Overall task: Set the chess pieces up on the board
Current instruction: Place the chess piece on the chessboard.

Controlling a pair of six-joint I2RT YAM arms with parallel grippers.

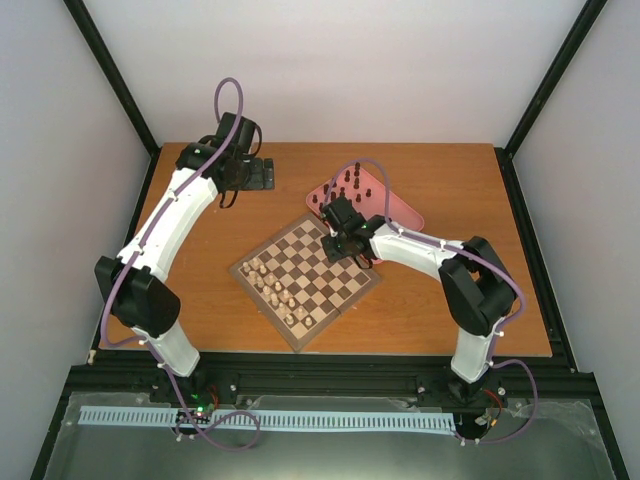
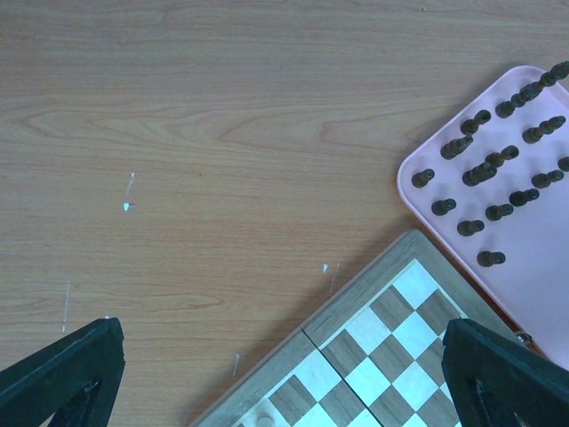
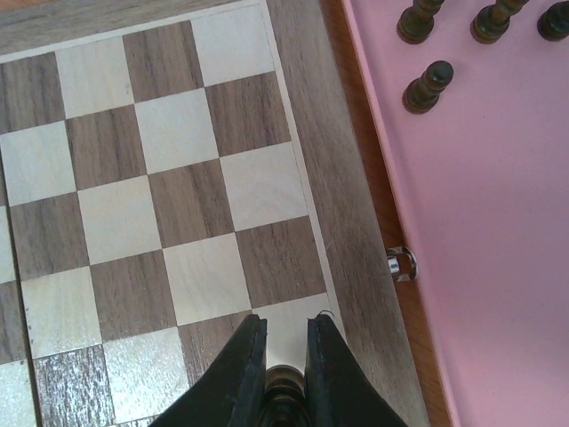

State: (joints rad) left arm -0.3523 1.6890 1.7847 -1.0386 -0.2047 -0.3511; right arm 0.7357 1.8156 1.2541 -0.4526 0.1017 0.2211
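The checkered wooden board [image 1: 330, 290] lies at mid-table, with pale chessmen along its left side. Several dark chess pieces [image 1: 348, 186] stand on the pink tray [image 1: 400, 208] behind it; they also show in the left wrist view [image 2: 484, 169] and the right wrist view [image 3: 427, 84]. My right gripper [image 3: 286, 342] is shut on a dark chess piece [image 3: 284, 384] and holds it over a light square by the board's right border [image 3: 351, 222]. In the top view it [image 1: 340, 243] is over the board's far right side. My left gripper [image 1: 262, 175] is open and empty, high above the table far left of the board.
The pink tray [image 3: 498, 249] lies right beside the board's edge, with a small metal clasp [image 3: 401, 263] between them. The left fingers [image 2: 62, 378] frame the board's corner [image 2: 391, 329] and bare wood table [image 2: 222, 160].
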